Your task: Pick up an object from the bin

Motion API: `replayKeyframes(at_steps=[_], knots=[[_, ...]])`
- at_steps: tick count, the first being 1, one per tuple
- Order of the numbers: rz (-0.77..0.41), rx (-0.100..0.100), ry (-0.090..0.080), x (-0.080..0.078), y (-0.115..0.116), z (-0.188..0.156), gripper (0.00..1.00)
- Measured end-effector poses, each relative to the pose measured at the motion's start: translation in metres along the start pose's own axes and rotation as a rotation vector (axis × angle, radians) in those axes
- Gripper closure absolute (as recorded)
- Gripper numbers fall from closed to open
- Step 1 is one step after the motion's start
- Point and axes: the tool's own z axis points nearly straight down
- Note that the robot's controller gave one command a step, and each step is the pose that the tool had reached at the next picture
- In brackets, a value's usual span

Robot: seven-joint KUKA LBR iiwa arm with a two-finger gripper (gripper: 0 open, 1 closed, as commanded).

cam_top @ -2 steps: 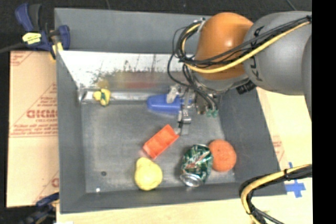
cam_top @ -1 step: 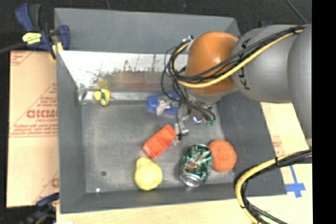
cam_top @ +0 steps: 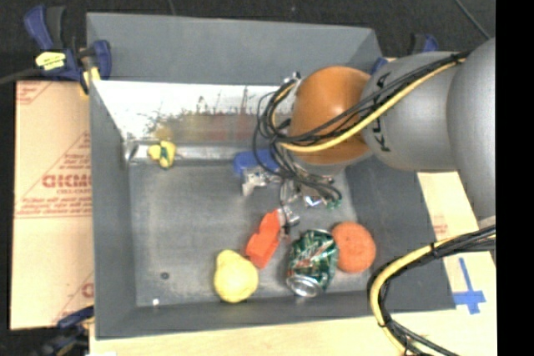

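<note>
Orange block (cam_top: 263,239): on the floor of the grey bin (cam_top: 179,217), toward 5 o'clock. Gripper (cam_top: 289,211): over the block's 1 o'clock end; degree of opening cannot be determined. Crushed green can (cam_top: 311,263): just beside the block, at its 4 o'clock

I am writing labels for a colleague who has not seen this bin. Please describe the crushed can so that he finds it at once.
Start at the lower wall of the grey bin. Four things lie in a row along it; the crushed can is third from the left, between a red-orange block and an orange ball. Only it is green, dented metal.
</note>
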Motion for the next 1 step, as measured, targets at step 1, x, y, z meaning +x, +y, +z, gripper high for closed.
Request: replayKeyframes(at_steps=[1], knots=[[-0.269, 0.001, 0.000, 0.0155, 0.0259, -0.0186, 0.00]])
